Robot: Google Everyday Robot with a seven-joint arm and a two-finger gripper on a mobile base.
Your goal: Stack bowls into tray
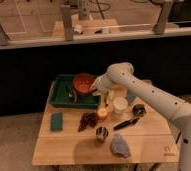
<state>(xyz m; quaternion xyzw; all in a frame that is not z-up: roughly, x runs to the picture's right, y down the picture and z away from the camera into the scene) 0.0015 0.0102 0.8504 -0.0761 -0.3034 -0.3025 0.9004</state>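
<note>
Wooden table (139, 140) first, with a small mark (167, 148) at its near right corner, too small to read. The white arm (149, 92) stretches from the near right, bending down over the green tray (59, 97) at far left. The orange bowl (82, 83) is tilted at the tray's right end, gripper (95, 88) at its rim; gripping or not, I cannot tell.

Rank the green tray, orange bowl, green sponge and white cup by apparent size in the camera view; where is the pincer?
1. green tray
2. orange bowl
3. green sponge and white cup: they look alike, so unranked.
The pincer is at the bowl's right rim, above the tray.
</note>
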